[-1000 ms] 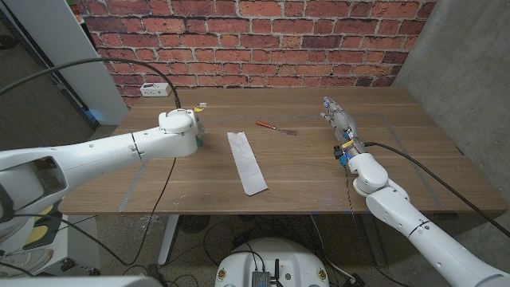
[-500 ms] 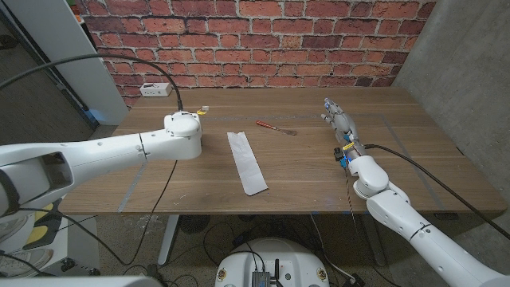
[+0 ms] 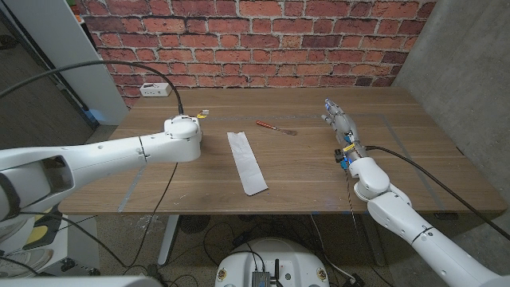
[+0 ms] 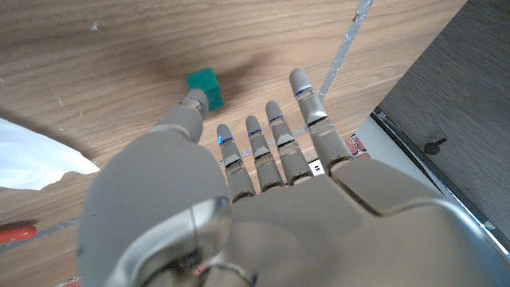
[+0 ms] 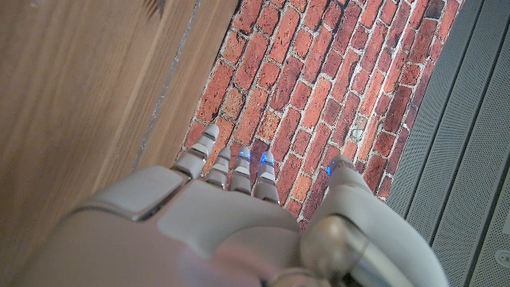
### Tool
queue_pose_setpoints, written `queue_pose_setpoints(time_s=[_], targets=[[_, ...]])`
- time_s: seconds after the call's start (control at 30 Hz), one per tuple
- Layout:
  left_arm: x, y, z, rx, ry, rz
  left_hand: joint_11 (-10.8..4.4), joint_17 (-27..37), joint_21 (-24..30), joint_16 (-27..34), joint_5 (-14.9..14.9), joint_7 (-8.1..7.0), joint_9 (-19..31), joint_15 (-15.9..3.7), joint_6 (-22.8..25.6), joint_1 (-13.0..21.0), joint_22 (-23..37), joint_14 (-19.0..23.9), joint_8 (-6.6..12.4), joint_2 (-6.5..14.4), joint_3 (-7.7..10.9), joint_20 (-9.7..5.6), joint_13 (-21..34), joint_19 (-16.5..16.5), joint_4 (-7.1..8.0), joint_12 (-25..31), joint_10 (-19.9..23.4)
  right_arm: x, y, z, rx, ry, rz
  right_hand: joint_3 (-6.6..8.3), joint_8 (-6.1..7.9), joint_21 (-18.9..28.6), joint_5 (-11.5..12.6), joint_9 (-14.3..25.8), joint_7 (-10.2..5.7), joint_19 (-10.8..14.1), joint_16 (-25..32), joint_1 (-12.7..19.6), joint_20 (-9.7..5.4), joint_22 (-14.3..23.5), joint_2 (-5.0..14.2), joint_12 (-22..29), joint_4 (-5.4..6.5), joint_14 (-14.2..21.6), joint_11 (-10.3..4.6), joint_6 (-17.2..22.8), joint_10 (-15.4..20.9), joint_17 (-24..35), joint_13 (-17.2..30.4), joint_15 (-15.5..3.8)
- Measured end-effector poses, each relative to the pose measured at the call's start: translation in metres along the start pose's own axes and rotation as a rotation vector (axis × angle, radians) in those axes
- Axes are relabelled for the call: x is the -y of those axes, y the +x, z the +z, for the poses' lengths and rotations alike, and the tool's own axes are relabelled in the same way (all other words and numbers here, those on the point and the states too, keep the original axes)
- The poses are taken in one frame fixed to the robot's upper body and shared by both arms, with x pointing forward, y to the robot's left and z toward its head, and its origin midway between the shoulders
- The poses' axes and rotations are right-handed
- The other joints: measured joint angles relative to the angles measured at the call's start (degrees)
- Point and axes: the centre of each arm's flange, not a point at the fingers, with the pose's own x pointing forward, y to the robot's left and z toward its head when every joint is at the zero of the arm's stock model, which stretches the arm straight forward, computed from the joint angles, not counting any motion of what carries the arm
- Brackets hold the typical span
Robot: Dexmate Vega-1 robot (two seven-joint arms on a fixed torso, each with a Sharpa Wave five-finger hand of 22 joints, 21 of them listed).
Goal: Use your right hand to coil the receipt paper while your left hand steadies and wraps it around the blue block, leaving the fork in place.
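Left wrist view: the blue block (image 4: 204, 83), teal in tone, sits on the tabletop (image 4: 119, 48) just beyond the left hand (image 4: 239, 183), whose fingers are spread and empty, thumb tip near the block. In the head view the left arm (image 3: 111, 151) hides the block; the receipt paper (image 3: 246, 162) lies flat mid-tabletop, the fork (image 3: 275, 127) beyond it. The right hand (image 3: 340, 123) stands well apart, fingers extended, holding nothing.
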Motion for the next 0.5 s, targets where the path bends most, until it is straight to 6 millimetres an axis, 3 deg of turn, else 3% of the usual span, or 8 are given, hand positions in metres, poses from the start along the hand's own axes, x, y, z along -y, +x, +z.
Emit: queue_pose_setpoints(time_s=[0.5], targets=[[0.011, 0.011, 0.000, 0.009, 0.002, -0.019, -0.74, 0.53, 0.71, 1.61, 0.00, 0.34, 0.29, -0.14, 1.54, 1.55, -0.01, 2.46, 0.00, 1.10, -1.04, -0.96, 0.27, 1.78, -0.08, 0.88, 2.13, -0.001, -0.002, -0.001, -0.011, -0.006, -0.010, 0.00, 0.00, 0.00, 0.00, 0.00, -0.31, 0.00, 0.00, 0.00, 0.00, 0.00, 0.00, -0.26, 0.00, -0.01, 0.00, 0.31, 0.00, 0.00, -0.01, 0.00]])
